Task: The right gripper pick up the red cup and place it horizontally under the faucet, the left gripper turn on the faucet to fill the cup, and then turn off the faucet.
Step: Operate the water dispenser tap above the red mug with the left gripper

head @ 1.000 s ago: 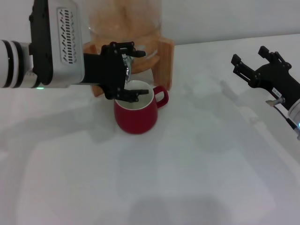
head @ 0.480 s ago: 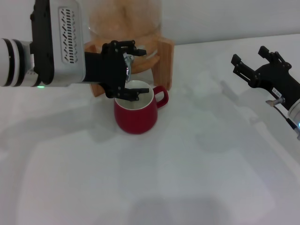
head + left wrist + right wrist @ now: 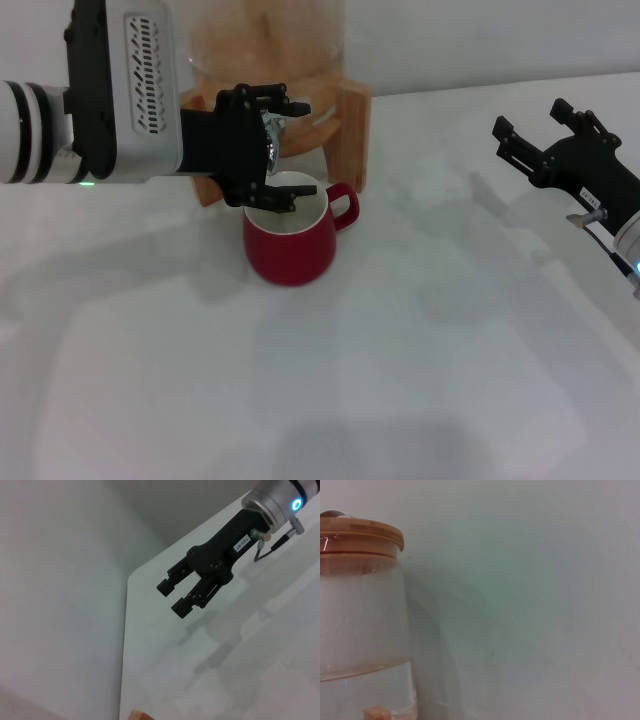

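The red cup [image 3: 290, 248] stands upright on the white table, directly under the faucet [image 3: 271, 137], handle to the right. The chrome faucet is mostly hidden behind my left gripper [image 3: 307, 149], whose black fingers are spread, one above the tap and one over the cup's rim. My right gripper [image 3: 530, 118] is open and empty at the far right, well away from the cup. It also shows in the left wrist view [image 3: 171, 599], fingers apart above the table.
The glass dispenser [image 3: 265, 40] sits in a wooden stand [image 3: 352, 120] at the back; the right wrist view shows its jar [image 3: 360, 620] and wooden lid [image 3: 360, 535]. The white table [image 3: 400, 380] stretches to the front and right.
My left gripper has barely moved at the faucet. The cup and the right arm have not moved.
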Tool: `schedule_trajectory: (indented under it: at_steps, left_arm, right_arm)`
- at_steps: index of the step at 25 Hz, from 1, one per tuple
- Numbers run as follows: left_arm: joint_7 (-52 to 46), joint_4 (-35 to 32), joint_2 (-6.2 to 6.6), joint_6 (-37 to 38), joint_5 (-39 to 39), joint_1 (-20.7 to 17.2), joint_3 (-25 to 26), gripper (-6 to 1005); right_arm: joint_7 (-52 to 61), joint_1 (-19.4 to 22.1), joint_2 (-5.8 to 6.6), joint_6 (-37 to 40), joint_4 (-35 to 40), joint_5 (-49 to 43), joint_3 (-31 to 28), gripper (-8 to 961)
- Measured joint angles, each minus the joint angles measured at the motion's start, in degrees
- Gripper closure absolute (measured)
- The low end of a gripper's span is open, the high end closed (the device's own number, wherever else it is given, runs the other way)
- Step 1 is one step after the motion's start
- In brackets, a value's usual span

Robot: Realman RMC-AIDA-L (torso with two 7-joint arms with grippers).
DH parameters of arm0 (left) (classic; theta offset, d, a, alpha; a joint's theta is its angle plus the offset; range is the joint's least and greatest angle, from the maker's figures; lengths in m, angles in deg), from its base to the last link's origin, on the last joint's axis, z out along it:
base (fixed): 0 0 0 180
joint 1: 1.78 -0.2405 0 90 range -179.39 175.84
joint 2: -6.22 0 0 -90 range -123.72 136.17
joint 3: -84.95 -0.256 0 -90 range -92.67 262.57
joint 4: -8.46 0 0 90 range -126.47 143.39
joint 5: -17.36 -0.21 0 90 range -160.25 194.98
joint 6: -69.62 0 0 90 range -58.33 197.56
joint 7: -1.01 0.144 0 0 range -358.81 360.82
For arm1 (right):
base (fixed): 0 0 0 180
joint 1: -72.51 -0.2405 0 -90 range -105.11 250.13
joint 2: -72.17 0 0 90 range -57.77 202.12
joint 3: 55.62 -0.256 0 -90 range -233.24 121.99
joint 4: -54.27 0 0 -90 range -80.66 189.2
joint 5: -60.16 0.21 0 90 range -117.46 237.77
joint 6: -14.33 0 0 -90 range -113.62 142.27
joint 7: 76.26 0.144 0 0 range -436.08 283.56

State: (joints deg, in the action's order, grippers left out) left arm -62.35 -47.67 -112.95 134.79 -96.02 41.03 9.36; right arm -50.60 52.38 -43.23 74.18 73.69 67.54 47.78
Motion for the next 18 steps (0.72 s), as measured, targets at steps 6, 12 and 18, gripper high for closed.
schedule_trajectory:
  at_steps: [6,12,18]
  left_arm:
    - [0.18,0.13,0.05,-0.23,-0.04,0.0,0.0,142]
    - [0.25,0.38,-0.02,-0.76,-0.69,0.0,0.01,142]
    - [0.31,0.41,0.0,-0.77,-0.73,0.0,0.01,142]
  right_arm:
    - [0.0,0.0,0.0,0.0,0.0,0.0,0.04,79]
    - [0.0,0.0,0.0,0.0,0.0,0.05,0.11,79]
    - [0.0,0.0,0.0,0.0,0.0,0.03,0.13,79]
